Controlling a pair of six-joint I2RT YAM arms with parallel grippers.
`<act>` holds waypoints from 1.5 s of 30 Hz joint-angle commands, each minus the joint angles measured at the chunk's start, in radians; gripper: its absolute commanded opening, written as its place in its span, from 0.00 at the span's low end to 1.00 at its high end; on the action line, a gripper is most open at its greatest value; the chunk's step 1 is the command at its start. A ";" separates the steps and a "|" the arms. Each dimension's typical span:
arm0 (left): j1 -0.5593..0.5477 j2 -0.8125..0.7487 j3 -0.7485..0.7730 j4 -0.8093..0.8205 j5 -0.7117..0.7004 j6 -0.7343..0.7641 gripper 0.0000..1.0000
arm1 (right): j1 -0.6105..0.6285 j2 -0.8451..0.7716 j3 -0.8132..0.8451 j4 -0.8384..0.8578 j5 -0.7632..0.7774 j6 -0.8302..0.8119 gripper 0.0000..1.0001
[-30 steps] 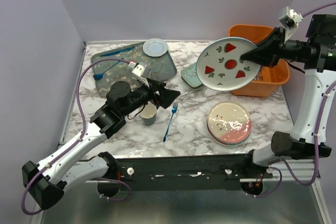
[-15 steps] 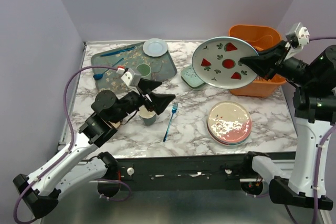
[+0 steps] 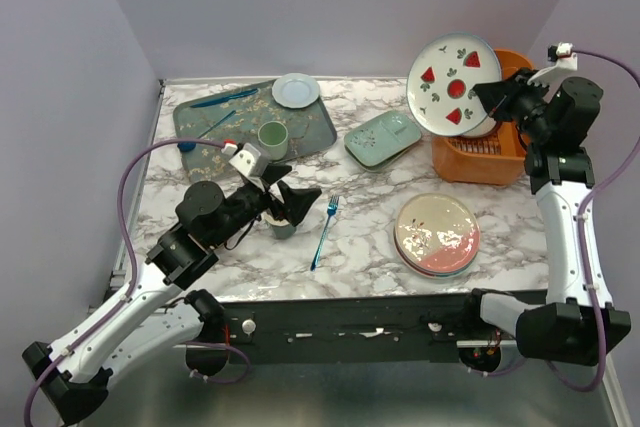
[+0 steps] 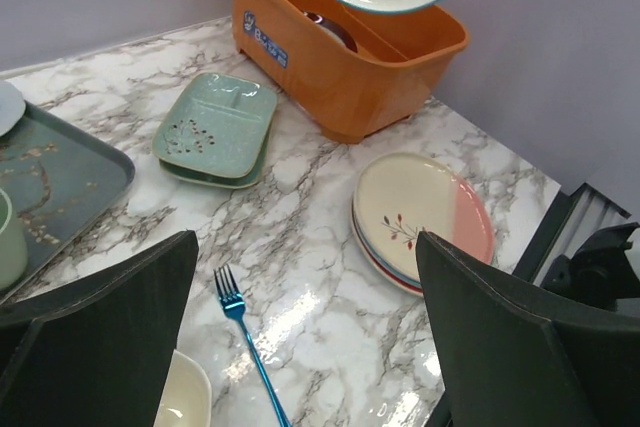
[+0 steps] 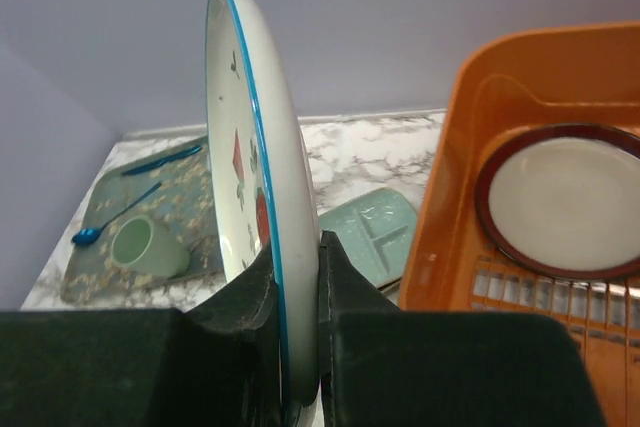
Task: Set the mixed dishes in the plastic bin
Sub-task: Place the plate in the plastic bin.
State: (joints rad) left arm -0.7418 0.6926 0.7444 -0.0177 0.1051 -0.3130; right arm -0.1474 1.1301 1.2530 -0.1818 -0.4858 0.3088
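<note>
My right gripper (image 3: pixel 489 99) (image 5: pixel 297 277) is shut on the rim of a white plate with red marks (image 3: pixel 455 84) (image 5: pixel 250 197). The plate stands almost on edge above the left side of the orange plastic bin (image 3: pixel 494 163) (image 5: pixel 447 197). A red-rimmed plate (image 5: pixel 560 197) lies inside the bin. A stack of plates with a pink-and-cream one on top (image 3: pixel 436 234) (image 4: pixel 420 215) and a pale-green divided dish (image 3: pixel 383 138) (image 4: pixel 215 129) rest on the table. My left gripper (image 3: pixel 300 197) (image 4: pixel 305 242) hangs open over a mug with a cream inside (image 3: pixel 282 219) (image 4: pixel 183 402).
A dark floral tray (image 3: pixel 205 119) at the back left carries a green cup (image 3: pixel 272 137), a small pale plate (image 3: pixel 296 90) and blue spoons. A blue fork (image 3: pixel 325 232) (image 4: pixel 245 337) lies between the mug and the plate stack.
The right arm has carried the plate to the right, over the bin, and tipped it from nearly flat to almost upright. The left gripper has shifted slightly and stays open.
</note>
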 commanded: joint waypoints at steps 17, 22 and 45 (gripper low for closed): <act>-0.004 -0.031 -0.019 -0.113 -0.045 0.144 0.99 | -0.046 0.347 0.006 0.294 0.639 0.452 0.00; -0.004 -0.022 -0.020 -0.116 -0.047 0.149 0.99 | -0.072 0.427 0.043 0.289 0.625 0.487 0.00; -0.004 0.024 -0.020 -0.131 -0.061 0.163 0.99 | -0.096 0.786 0.255 0.211 0.536 0.518 0.14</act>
State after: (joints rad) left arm -0.7418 0.7158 0.7322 -0.1390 0.0635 -0.1654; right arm -0.2379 1.8961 1.4330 -0.0551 0.0940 0.7887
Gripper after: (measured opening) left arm 0.985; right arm 0.182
